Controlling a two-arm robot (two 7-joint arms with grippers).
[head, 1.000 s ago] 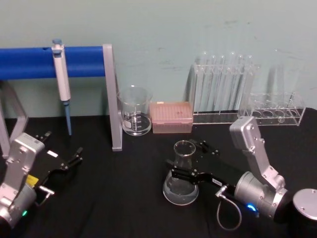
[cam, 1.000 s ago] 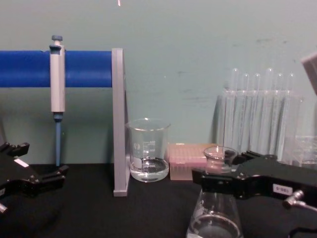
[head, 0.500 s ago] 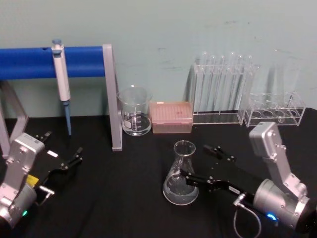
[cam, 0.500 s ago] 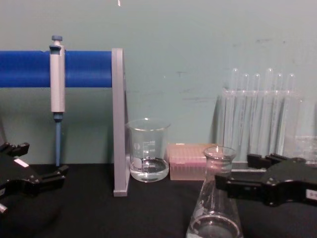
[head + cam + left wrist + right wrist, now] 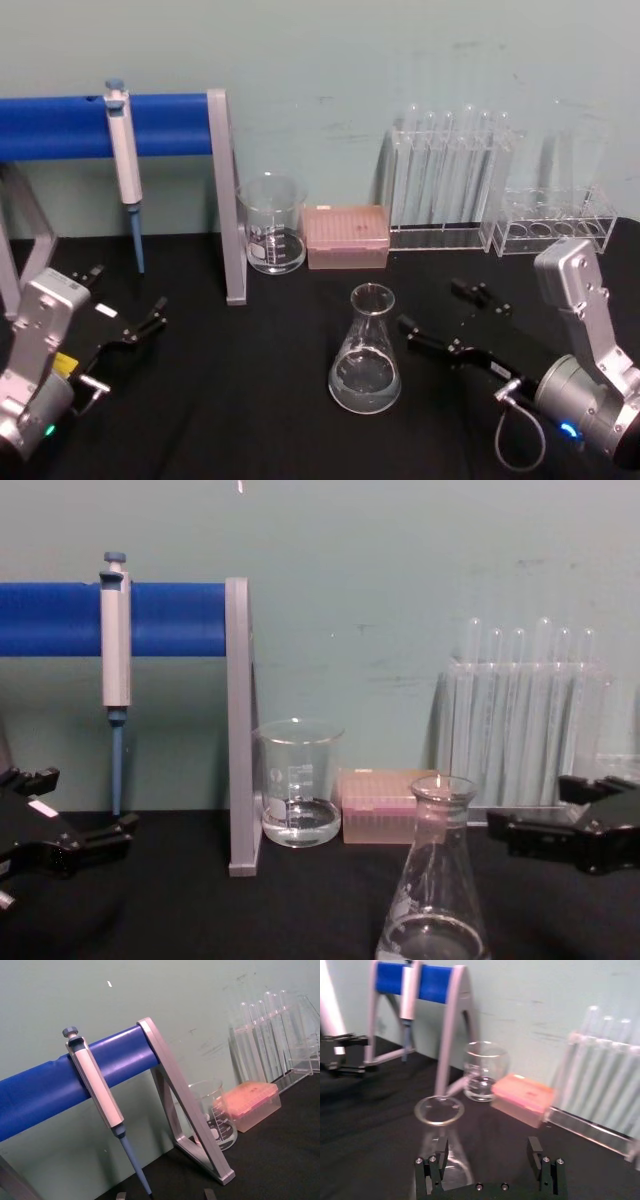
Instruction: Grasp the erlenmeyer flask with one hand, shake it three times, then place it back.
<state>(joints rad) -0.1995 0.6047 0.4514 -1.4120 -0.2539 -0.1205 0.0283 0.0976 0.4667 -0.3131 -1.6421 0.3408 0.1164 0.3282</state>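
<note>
Nearest, a clear glass conical erlenmeyer flask (image 5: 366, 352) stands upright on the black table (image 5: 250, 400). Just to its right, the black right gripper (image 5: 443, 318) sits apart from it, jaws spread and empty — the set-down looks done. Far left, the black left gripper (image 5: 128, 309) rests idle, jaws spread.

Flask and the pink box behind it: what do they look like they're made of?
The erlenmeyer flask looks like clear, glossy glass: the dark table shows through its walls and the rim catches highlights. The pink box looks like translucent plastic with a frosted, matte finish; it could be a pipette tip box, though its contents can't be made out.
</note>
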